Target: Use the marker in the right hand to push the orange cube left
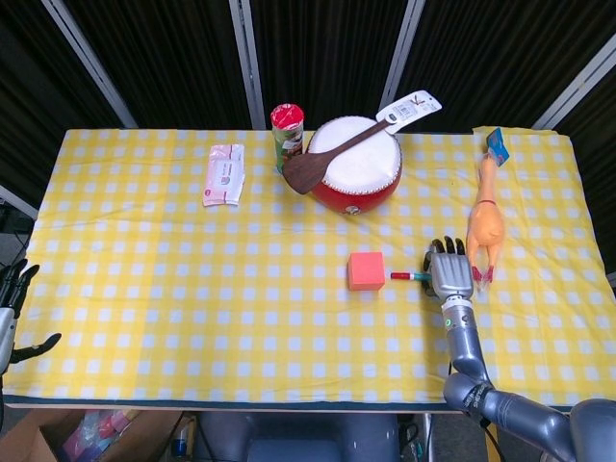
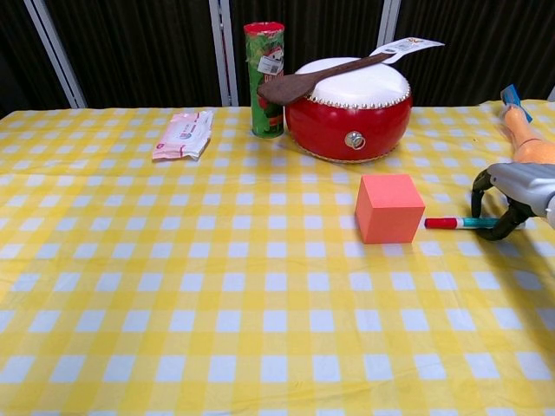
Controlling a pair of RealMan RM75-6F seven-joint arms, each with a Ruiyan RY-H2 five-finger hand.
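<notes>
The orange cube point(image 1: 366, 270) point(image 2: 389, 207) stands on the yellow checked cloth, right of centre. Just right of it the marker point(image 1: 408, 276) point(image 2: 457, 223) lies flat, its red cap pointing at the cube with a small gap between them. My right hand point(image 1: 449, 273) point(image 2: 512, 192) is low over the marker's right end. Its fingers curl down round the marker on both sides and hide that end. My left hand point(image 1: 12, 313) hangs off the table's left edge with fingers apart and nothing in them. The chest view does not show it.
A red drum point(image 1: 358, 166) point(image 2: 350, 106) with a wooden spatula point(image 2: 314, 79) on it stands behind the cube. A snack can point(image 1: 287, 135) point(image 2: 264, 78) and a tissue pack point(image 1: 224, 174) point(image 2: 183, 134) lie further left. A rubber chicken point(image 1: 485, 223) lies beside my right hand.
</notes>
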